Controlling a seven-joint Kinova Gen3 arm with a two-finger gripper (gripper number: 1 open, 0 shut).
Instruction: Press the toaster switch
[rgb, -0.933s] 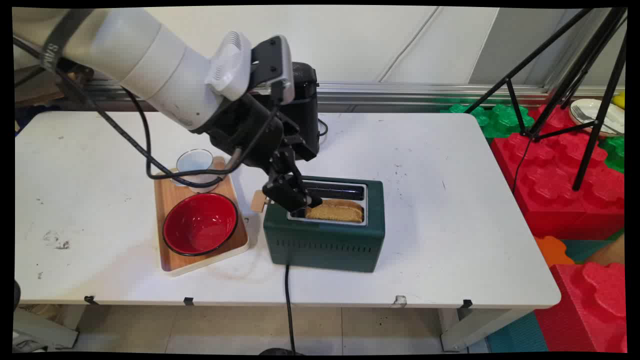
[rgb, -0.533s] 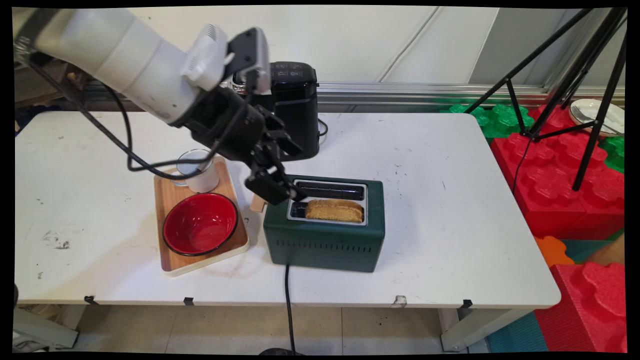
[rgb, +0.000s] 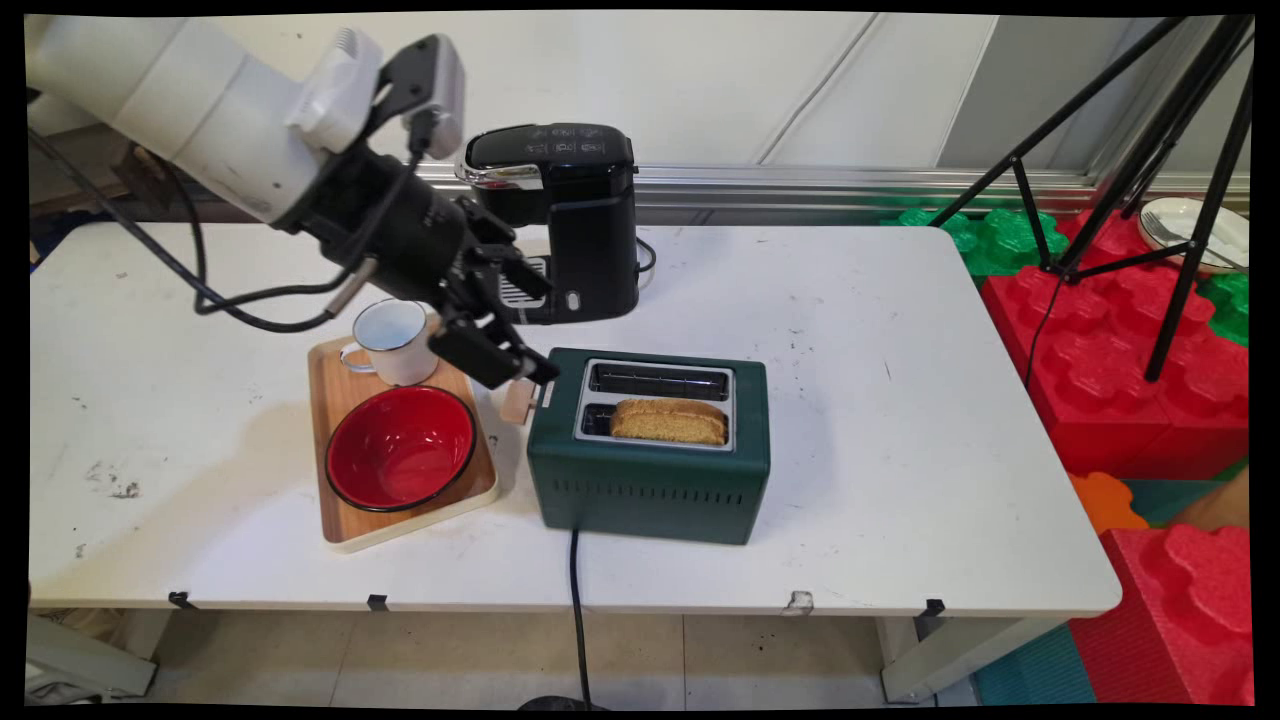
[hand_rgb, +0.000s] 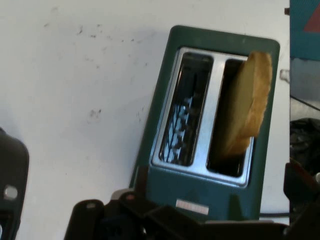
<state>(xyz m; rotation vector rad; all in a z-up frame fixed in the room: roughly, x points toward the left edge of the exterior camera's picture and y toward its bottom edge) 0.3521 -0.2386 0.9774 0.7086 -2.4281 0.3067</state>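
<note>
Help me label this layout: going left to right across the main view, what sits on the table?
Wooden tray with red bowl → gripper → green toaster holding toast.

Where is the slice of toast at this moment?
In the main view, the slice of toast stands in the near slot of the green toaster at the table's middle, right of the red bowl.

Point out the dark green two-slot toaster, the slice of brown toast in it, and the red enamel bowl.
dark green two-slot toaster (rgb: 650, 495): main view, on its front wall.
slice of brown toast (hand_rgb: 248, 107): hand view, on its flat face.
red enamel bowl (rgb: 400, 447): main view, on its inner bottom.
</note>
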